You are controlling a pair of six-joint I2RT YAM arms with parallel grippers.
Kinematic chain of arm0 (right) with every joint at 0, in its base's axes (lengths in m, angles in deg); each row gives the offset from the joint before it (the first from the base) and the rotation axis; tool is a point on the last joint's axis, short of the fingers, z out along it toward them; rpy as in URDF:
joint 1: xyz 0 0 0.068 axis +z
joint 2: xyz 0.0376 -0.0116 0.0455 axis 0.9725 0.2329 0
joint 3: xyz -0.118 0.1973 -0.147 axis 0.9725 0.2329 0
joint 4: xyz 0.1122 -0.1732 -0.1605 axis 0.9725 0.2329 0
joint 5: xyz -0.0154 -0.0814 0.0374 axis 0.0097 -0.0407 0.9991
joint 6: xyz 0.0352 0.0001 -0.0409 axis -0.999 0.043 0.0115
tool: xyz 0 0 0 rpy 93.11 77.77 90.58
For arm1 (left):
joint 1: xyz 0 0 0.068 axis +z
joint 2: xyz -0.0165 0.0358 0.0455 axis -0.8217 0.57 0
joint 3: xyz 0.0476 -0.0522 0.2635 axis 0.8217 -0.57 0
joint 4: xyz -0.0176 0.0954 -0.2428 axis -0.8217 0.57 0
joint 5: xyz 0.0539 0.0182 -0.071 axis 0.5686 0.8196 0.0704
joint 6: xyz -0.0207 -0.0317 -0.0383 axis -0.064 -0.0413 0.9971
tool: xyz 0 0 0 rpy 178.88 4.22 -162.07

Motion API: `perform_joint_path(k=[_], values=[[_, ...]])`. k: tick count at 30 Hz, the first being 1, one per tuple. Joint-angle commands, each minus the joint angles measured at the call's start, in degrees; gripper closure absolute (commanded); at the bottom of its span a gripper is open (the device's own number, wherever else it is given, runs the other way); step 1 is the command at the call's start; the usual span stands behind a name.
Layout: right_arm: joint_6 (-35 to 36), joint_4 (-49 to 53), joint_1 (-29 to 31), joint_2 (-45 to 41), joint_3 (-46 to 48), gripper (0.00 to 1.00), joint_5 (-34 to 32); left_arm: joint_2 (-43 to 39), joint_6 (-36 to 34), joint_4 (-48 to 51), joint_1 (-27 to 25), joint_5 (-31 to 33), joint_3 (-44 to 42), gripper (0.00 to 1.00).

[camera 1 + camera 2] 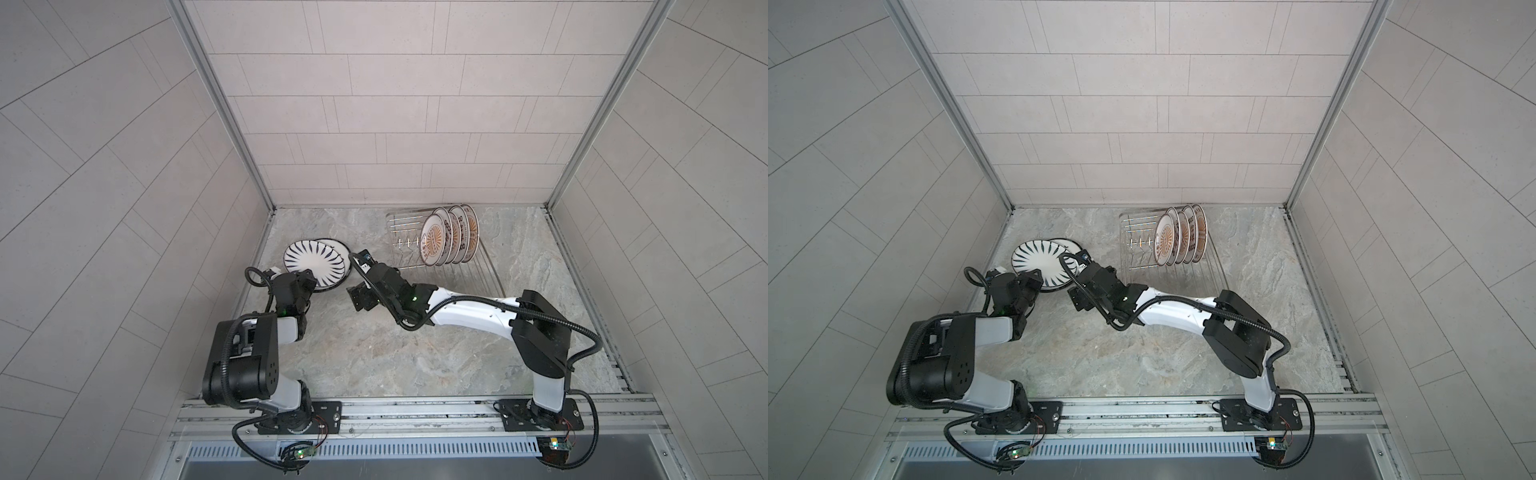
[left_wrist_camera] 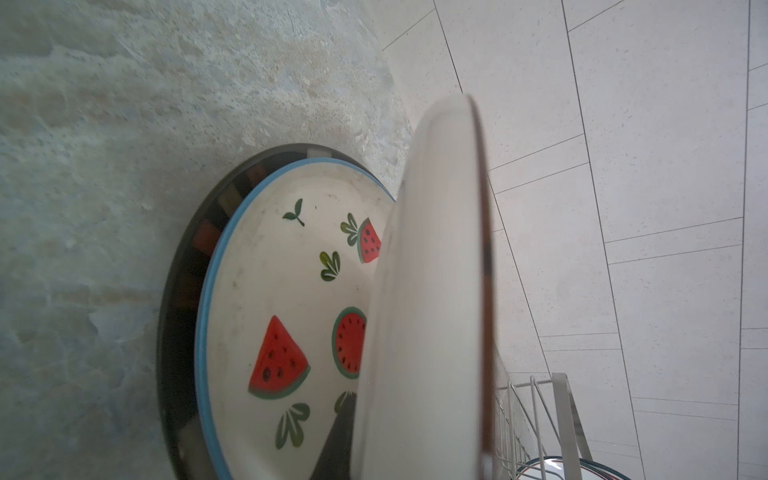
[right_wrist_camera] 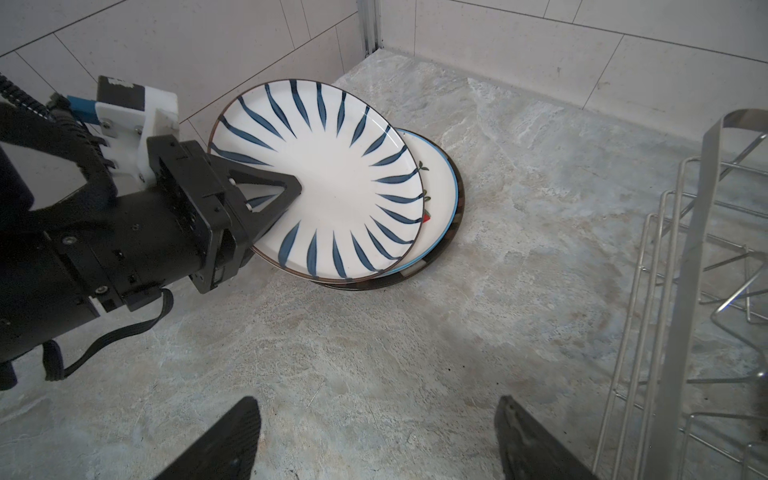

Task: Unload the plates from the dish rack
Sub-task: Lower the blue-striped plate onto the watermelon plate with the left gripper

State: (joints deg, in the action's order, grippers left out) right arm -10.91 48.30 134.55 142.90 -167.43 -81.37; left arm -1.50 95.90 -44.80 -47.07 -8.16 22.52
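Observer: Step in hand, as I judge it, is setting a plate down on the stack. The left pincer (image 3: 287, 198) is clamped on the rim of the striped plate (image 3: 328, 174), 1 finger on the face and 1 beneath.

Recorder: Plate position?

Observer: Tilted above the watermelon plate (image 2: 282, 291), which lies on a dark plate (image 2: 178, 299) on the tabletop (image 1: 374, 353) near the left wall. I cannot tell whether its far edge touches yet.

Recorder: Right side?

Observer: The right pincer (image 3: 376, 405) has its jaws wide apart and is empty. It hangs over bare tabletop between the stack and the dish rack (image 1: 405, 226).

Recorder: Rack contents?

Observer: 4 plates (image 1: 449, 241) stand upright at its right end, close together. The left end shows only bare prongs.

Recorder: Next move?

Observer: Judgement only: level the striped plate, lower it flat onto the watermelon plate, then let go. It sits off-centre, so a drop could slide it off. The right arm is placed to turn back for the nearest of the 4.
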Motion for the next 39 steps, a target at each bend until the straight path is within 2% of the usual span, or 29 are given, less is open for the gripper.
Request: perform_joint_path(k=[1, 4, 10, 15, 24, 39], values=[[-0.8, 0.8, 0.1, 0.4, -0.3, 0.1, -1.4, -1.3, -1.3, -6.9, 0.1, 0.3, 2.1, 0.8], [-1.0, 1.4, 0.2, 0.4, -0.4, 0.11, -2.0, -0.4, -1.4, -6.0, 0.1, -1.0, 2.4, 0.7], [-1.2, 5.0, 1.4, -0.7, -1.0, 0.12, -6.1, 2.7, -2.0, -7.3, 0.2, 0.1, 1.8, 0.66], [-1.0, 4.9, 1.7, -1.8, 0.1, 0.12, -7.3, 1.7, -4.0, -6.0, 0.1, 3.6, 0.3, 0.59], [-1.0, 4.9, 1.7, -1.9, 0.4, 0.12, -8.3, -4.3, -7.1, -0.3, 0.2, 8.4, -1.1, 0.56], [-1.2, 5.1, 1.7, -2.4, 0.6, 0.12, -9.0, -1.2, -7.3, -4.9, 0.2, 10.7, -3.7, 0.58]])
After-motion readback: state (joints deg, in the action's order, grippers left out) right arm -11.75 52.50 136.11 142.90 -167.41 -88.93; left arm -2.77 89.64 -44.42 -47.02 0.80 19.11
